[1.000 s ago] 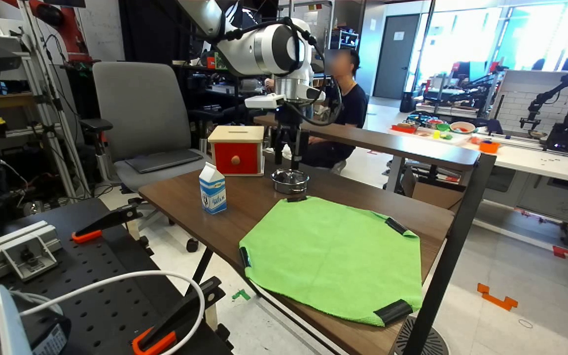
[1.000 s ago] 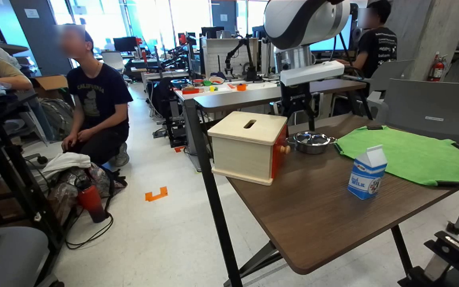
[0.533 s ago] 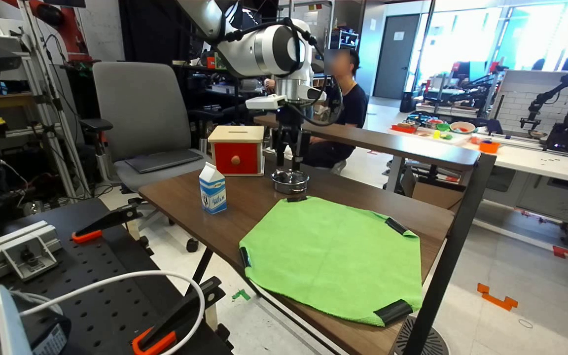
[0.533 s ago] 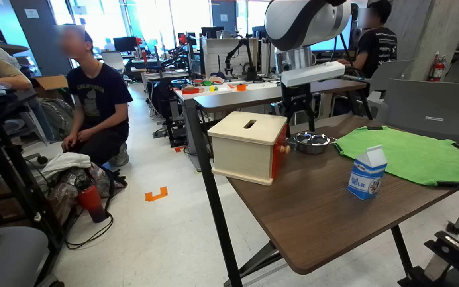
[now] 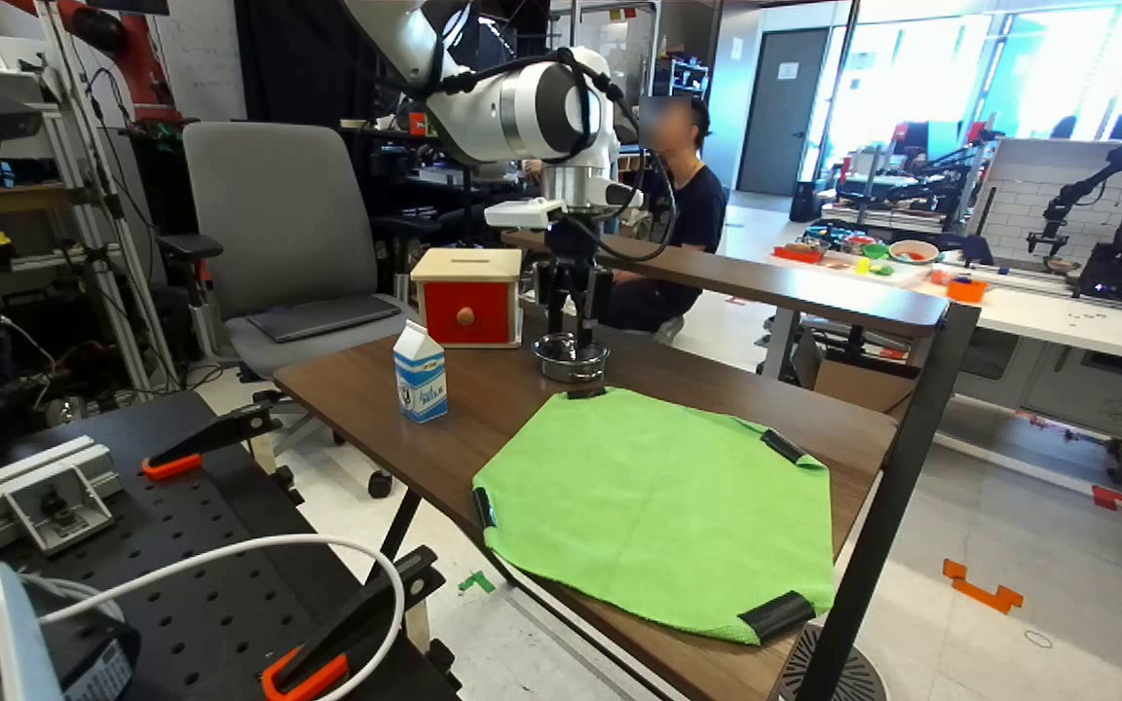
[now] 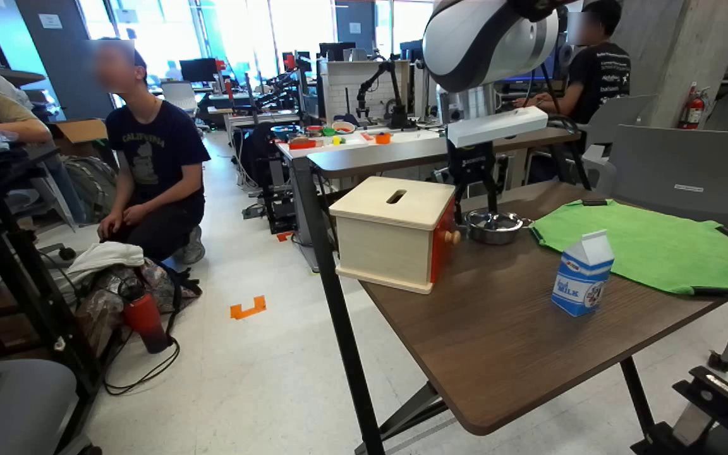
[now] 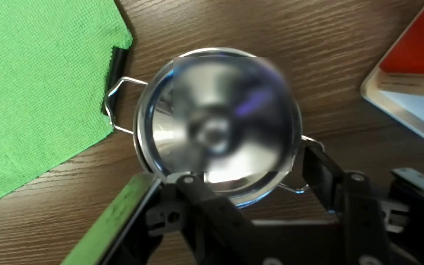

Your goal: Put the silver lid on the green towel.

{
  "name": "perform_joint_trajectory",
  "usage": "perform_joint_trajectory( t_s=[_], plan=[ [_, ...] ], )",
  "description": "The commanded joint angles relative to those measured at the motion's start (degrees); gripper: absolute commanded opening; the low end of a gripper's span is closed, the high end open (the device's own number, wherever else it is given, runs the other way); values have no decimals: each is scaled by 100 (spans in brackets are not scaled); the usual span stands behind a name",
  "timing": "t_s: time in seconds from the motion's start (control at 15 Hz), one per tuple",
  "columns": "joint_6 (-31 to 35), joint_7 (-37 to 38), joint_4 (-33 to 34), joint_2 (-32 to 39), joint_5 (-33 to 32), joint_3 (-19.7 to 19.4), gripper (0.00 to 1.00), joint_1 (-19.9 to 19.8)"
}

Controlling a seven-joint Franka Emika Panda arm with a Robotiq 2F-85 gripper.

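The silver lid [image 7: 230, 110] rests on a small silver pot [image 5: 573, 372] on the brown table. Its centre knob [image 7: 215, 135] is blurred in the wrist view. The lid also shows in an exterior view [image 6: 505, 222]. My gripper [image 5: 571, 339] points down over the lid, with its fingertips at about lid height. It is open, fingers apart, in both exterior views [image 6: 475, 210]. In the wrist view [image 7: 248, 170] one fingertip is partly lost in the blur. Whether the fingers touch the lid cannot be told. The green towel [image 5: 663, 506] lies flat beside the pot.
A wooden box [image 6: 383, 243] with a red front stands close to the pot. A blue and white milk carton [image 5: 421, 375] stands near the table edge. The pot's wire handle [image 7: 110, 105] reaches over the towel's edge. A raised shelf [image 5: 766, 282] runs behind.
My gripper has come down from above the lid to about lid height. Its fingers stand somewhat closer together than a second ago. The towel, box and carton have not moved.
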Motion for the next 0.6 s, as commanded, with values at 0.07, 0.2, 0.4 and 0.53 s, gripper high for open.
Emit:
perform_joint_trajectory(
  t_s=[0.07,0.2,0.4,0.53],
  plan=[
    [309,-81,-466,-328,-71,-62,67,94],
    [392,-101,-574,-424,-66,-49,66,111],
    [529,-154,-821,-609,-86,-39,64,166],
    [559,-178,-1000,-724,-97,-35,64,203]
  ],
)
